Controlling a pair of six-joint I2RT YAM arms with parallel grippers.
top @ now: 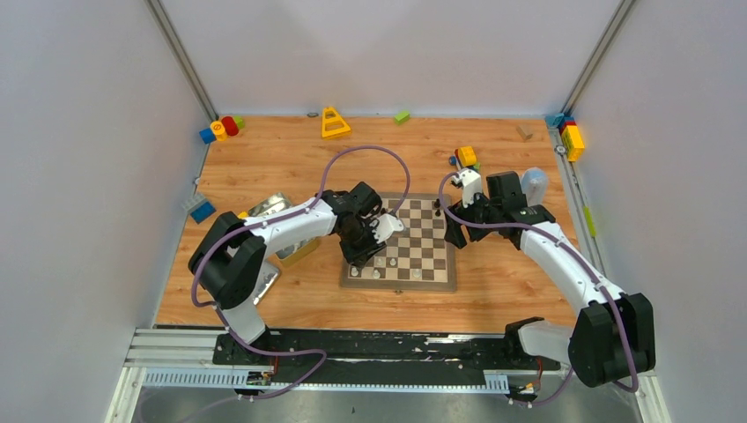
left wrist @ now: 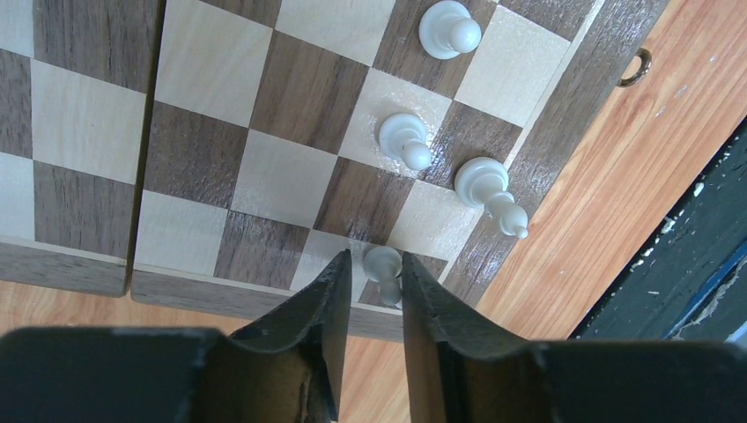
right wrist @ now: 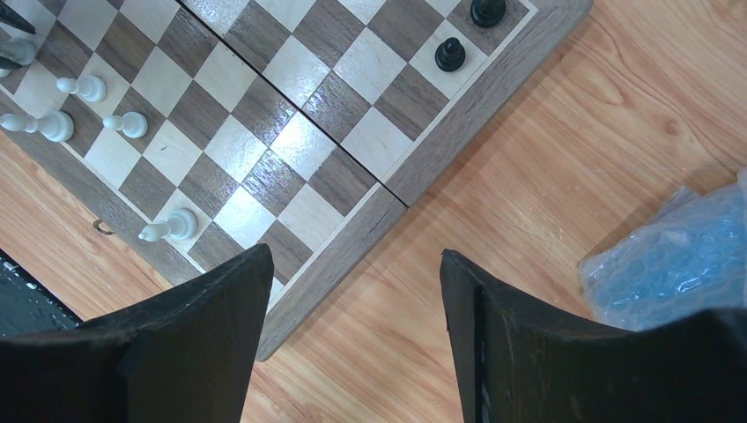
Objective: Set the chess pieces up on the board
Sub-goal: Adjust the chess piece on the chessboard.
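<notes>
Left wrist view: the left gripper [left wrist: 376,264] is closing on a pale pawn [left wrist: 383,263], which stands upright between its fingers on the board [left wrist: 88,115]'s edge row, near a corner. The right gripper [right wrist: 357,256] hangs spread wide and unladen off the board's other side, so the left arm is nearer.

The left arm [top: 282,226] reaches to the right with a bent elbow. The left gripper [left wrist: 374,269] points down, its jaws drawn narrow on a white pawn [left wrist: 382,262]. The right arm [top: 564,256] reaches to the left, and the right gripper [right wrist: 357,264] points down with its jaws wide apart.
</notes>
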